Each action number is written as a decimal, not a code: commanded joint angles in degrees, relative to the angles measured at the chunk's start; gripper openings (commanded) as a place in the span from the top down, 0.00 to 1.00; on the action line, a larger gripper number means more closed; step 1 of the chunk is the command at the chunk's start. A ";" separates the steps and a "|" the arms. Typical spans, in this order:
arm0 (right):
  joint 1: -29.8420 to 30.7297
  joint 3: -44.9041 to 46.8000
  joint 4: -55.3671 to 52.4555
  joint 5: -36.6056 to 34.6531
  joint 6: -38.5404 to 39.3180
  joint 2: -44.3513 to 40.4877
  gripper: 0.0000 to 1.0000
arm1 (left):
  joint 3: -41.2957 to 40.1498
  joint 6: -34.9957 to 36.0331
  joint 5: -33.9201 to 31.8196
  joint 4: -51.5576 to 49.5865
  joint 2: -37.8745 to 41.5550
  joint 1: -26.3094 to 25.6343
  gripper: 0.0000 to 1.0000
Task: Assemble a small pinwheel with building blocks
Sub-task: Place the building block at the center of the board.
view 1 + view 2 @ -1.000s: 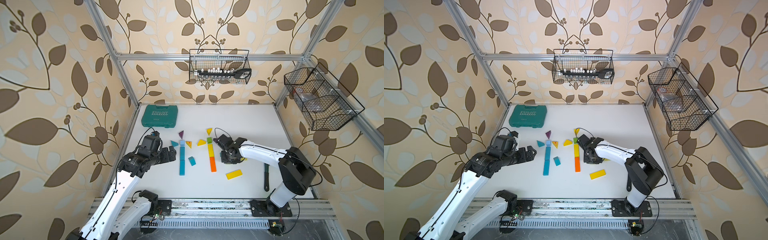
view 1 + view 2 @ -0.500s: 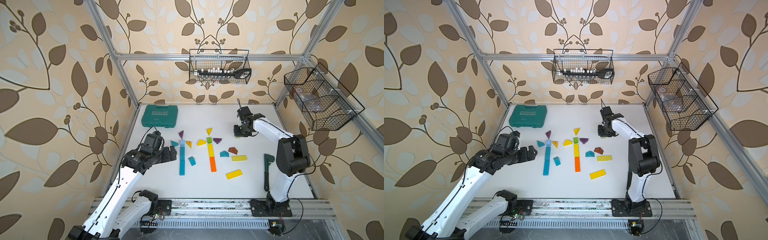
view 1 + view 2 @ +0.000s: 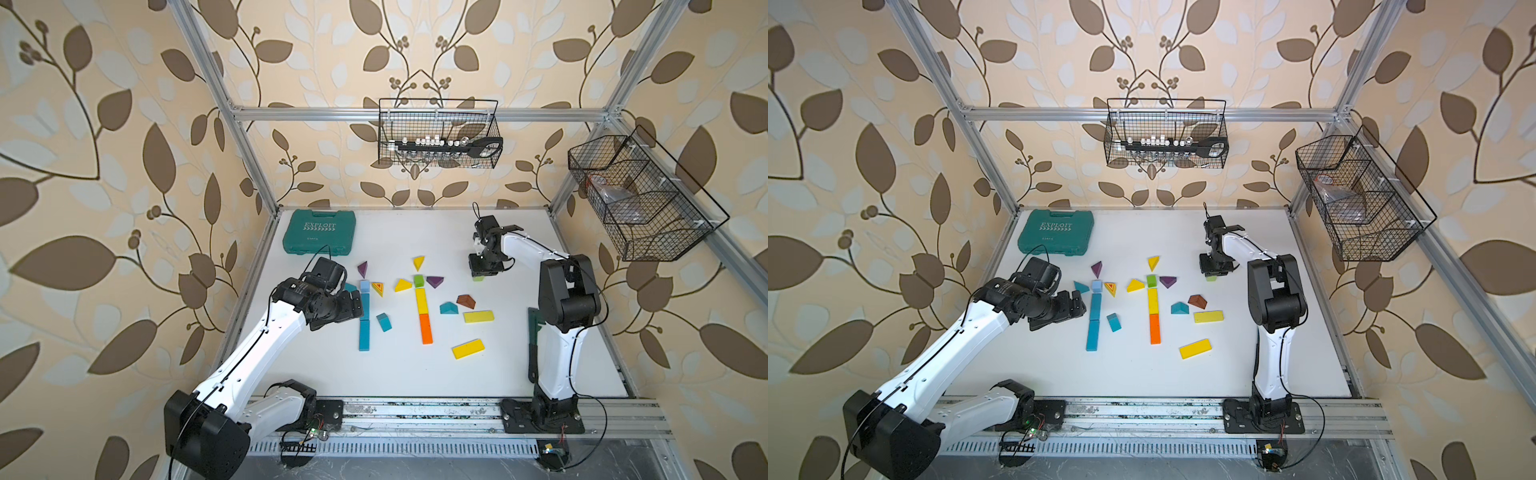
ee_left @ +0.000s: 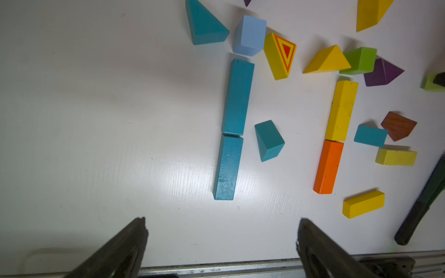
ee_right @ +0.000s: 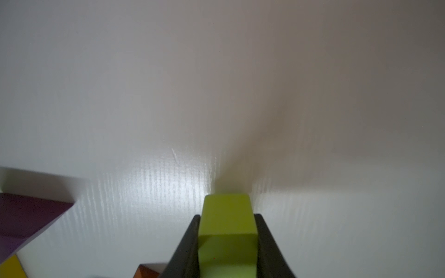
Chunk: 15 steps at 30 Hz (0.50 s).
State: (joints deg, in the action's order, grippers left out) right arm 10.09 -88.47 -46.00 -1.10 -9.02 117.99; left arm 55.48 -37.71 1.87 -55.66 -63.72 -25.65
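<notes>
On back wall [image 3: 415, 54], wire basket [image 3: 440, 120] holds socket rail [image 3: 432, 145]; side basket [image 3: 673, 237], clear bag [image 3: 615, 195].

Painted wooden building blocks [image 3: 426, 328] are spread over the white table [image 3: 415, 374]; a teal tool case [image 3: 319, 237] and a dark green wrench [image 3: 532, 332] are laid on it too.

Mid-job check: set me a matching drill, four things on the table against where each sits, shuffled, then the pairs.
1 orange bar
2 pale blue cube
3 lime block
4 teal tool case

A far left corner of the table
B clamped in the right gripper
C at the far end of the teal bars
D end to end with the yellow bar

Pairs: 1-D, 2-C, 3-B, 4-A
</notes>
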 commanded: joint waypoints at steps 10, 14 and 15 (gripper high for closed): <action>-0.29 -3.02 -2.10 1.08 -1.00 -1.09 0.42 | 6.40 -14.64 -5.75 -0.55 -12.53 -12.98 0.04; -0.32 -0.76 -2.14 1.16 -1.90 -7.01 0.17 | 10.26 -17.81 -6.72 -0.92 -19.41 -16.46 0.16; -0.28 0.63 -1.71 1.66 -2.06 -9.02 0.10 | 11.12 -18.66 -6.84 -0.94 -21.83 -17.24 0.19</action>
State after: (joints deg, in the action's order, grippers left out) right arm 10.00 -89.03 -47.00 -0.54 -10.52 115.20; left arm 63.48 -52.36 -2.72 -55.70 -82.06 -41.25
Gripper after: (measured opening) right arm 0.856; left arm 0.834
